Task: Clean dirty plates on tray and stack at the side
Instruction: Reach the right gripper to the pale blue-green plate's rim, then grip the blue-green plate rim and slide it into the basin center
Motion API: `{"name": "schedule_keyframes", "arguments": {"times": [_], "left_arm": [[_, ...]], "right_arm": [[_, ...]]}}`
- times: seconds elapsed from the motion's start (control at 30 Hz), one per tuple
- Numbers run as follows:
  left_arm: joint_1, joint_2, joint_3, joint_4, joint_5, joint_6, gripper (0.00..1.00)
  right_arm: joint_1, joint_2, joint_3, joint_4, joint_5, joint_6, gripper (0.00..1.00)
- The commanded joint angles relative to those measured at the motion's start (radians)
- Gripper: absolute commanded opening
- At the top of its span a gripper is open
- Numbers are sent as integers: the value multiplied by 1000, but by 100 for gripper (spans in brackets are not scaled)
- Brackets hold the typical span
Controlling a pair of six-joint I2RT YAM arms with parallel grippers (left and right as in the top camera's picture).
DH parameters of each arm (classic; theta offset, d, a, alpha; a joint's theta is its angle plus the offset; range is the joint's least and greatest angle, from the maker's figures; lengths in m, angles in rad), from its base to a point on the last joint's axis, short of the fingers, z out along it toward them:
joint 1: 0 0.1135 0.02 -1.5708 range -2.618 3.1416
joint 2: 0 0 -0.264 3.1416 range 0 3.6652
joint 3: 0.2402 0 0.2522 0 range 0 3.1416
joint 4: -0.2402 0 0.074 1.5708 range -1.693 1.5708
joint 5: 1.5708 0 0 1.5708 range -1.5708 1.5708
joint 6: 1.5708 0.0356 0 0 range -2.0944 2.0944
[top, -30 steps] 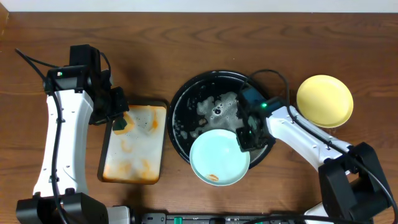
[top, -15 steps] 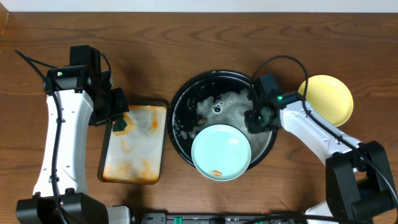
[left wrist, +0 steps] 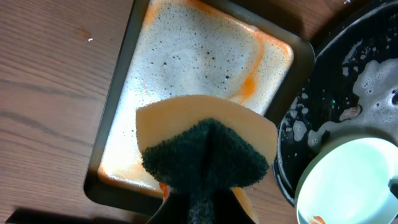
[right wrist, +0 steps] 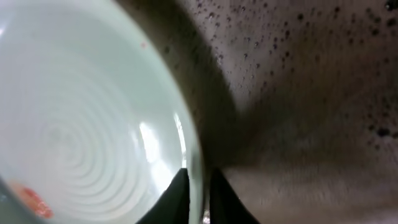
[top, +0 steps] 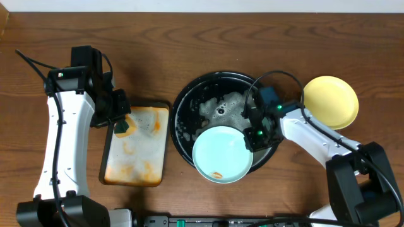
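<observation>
The large black tray [top: 182, 107] holds white foam and a pale mint-blue plate [top: 218, 151] with an orange smear near its front edge. My right gripper [top: 252, 135] is shut on that plate's right rim. In the right wrist view its fingers [right wrist: 199, 186] pinch the rim of the plate [right wrist: 81, 106] over the wet tray floor [right wrist: 311, 93]. A pale yellow plate [top: 329, 101] lies on the bare wood to the right. My left gripper [top: 118, 120] is shut on a dark green sponge [top: 124, 128], also seen in the left wrist view [left wrist: 205, 155]. A third plate is out of view.
A rectangular orange-stained tray [top: 139, 157] lies left of the black tray, under the sponge; it also shows in the left wrist view [left wrist: 186, 62]. The right arm's cable loops over the black tray's back right rim.
My right gripper was off the plate, further back over the foam, half a second ago; it has come back to the plate's right rim and shut on it. The left arm has not moved.
</observation>
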Motion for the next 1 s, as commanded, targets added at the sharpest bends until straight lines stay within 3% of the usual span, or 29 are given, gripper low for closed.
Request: {"name": "schedule_keyframes", "arguments": {"times": [0.0, 0.3, 0.67, 0.77, 0.97], "left_arm": [[3, -8, -1, -3, -1, 9, 8], [3, -8, -1, -2, -1, 9, 8], [3, -8, -1, 3, -2, 9, 8], [3, -8, -1, 6, -2, 9, 8], [3, -8, -1, 12, -2, 9, 8]], "right_arm": [[3, 5, -29, 51, 36, 59, 2], [-35, -19, 23, 177, 183, 105, 1], [-59, -35, 76, 193, 436, 100, 1], [-59, -35, 76, 211, 449, 35, 1], [-48, -35, 76, 191, 432, 94, 1]]}}
